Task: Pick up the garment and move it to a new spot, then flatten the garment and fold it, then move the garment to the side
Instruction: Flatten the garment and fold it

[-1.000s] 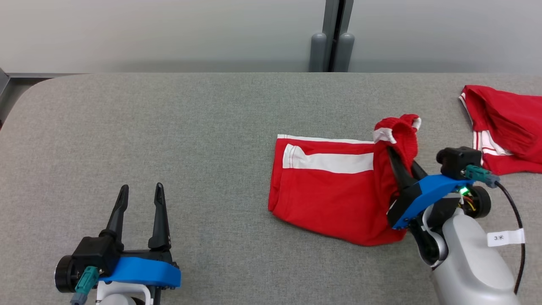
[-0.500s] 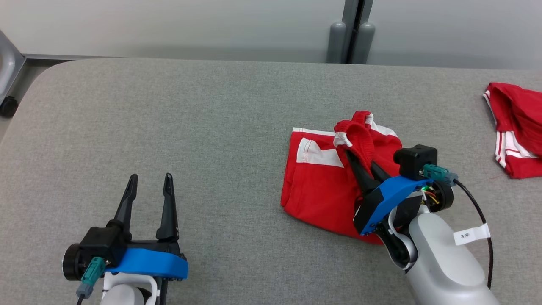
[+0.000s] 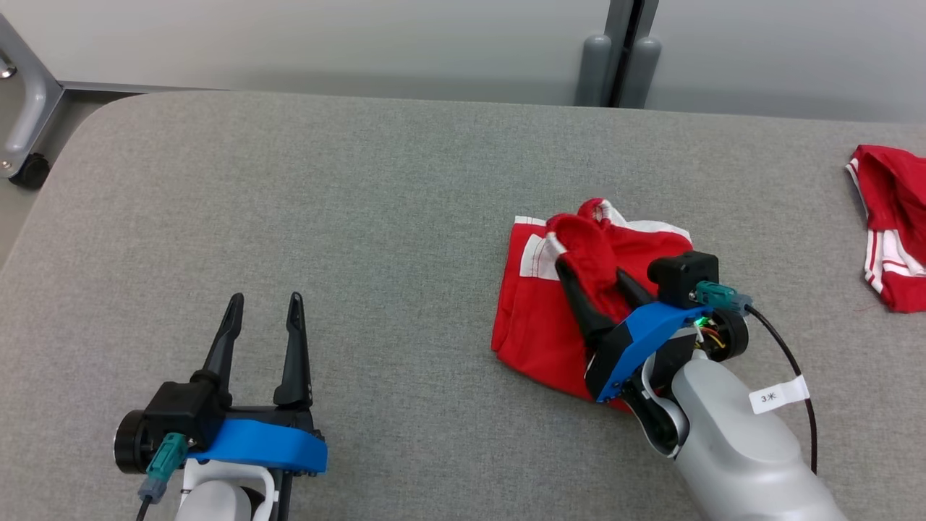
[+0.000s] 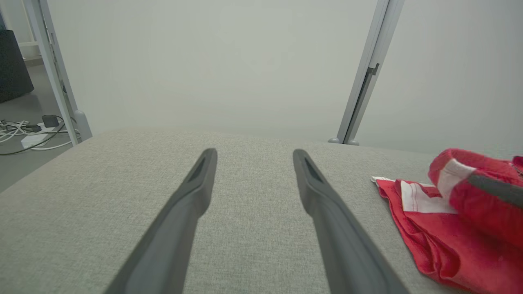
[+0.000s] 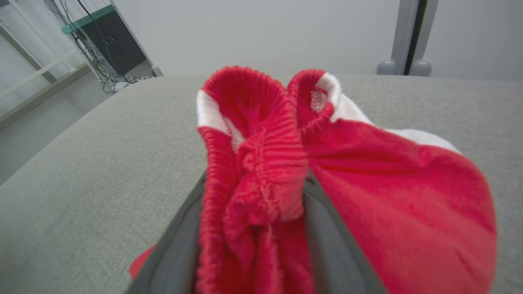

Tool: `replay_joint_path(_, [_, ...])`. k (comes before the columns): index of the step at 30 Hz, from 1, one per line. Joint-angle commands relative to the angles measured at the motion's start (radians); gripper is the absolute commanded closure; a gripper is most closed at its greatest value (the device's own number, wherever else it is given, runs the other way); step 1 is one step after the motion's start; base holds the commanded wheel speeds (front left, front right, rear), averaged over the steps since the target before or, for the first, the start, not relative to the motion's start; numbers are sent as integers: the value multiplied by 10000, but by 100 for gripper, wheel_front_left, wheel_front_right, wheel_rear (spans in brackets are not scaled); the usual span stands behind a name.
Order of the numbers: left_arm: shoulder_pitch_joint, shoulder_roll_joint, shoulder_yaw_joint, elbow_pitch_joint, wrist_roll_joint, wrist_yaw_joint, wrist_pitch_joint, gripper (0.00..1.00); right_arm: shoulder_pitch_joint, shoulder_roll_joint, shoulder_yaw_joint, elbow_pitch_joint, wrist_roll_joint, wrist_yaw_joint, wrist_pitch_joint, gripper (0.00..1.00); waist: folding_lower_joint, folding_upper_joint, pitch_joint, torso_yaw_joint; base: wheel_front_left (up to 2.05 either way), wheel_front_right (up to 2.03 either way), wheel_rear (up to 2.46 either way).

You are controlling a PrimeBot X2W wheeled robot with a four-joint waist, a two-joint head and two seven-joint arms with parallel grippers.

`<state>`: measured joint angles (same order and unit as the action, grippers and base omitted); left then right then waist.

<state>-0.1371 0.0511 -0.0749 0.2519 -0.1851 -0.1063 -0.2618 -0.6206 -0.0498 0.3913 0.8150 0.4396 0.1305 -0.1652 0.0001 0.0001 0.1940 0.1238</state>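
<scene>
The garment (image 3: 535,318) is a pair of red shorts with white stripes, lying right of centre on the grey table (image 3: 362,202). Its ribbed waistband is folded over to the left on top of the rest. My right gripper (image 3: 589,269) reaches over it from the lower right. Its fingers stand parted, with the bunched waistband (image 5: 253,163) still lying loosely between them and hiding the tips. My left gripper (image 3: 265,297) hovers open and empty above the bare table at the lower left, well away from the garment (image 4: 425,220).
A second red garment with white stripes (image 3: 893,217) lies at the table's far right edge. A metal frame leg with a caster (image 3: 29,137) stands off the back left corner. A grey post (image 3: 615,58) rises behind the table.
The head camera has shifted. My right gripper carried the waistband left across the shorts, doubling them over, and its fingers have spread apart. The left gripper kept still.
</scene>
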Motion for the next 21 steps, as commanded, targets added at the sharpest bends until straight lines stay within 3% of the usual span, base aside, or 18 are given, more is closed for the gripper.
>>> replay_joint_path(1, [-79, -12, 75, 15, 18, -35, -41, 0, -207, -16, 174, 105, 222, 6, -183, 0, -1, -1, -54, -66, 0, 0, 0])
replay_joint_path(8, [298, -11, 379, 13, 180, -57, -41, 0, -196, -17, 455, 65, 482, 6, -824, 0, -1, -1, -446, -604, 0, 0, 0])
replay_joint_path(14, [506, -11, 560, -74, 287, -52, -41, 0, 241, -104, -576, -416, -461, 6, -993, 0, -1, -1, -751, -983, 0, 0, 0])
replay_joint_path(21, [745, -6, 853, -176, 469, -73, -41, 0, 1598, -241, -2024, -2252, -1521, 6, -1006, 0, -1, -1, -1141, -1534, 0, 0, 0])
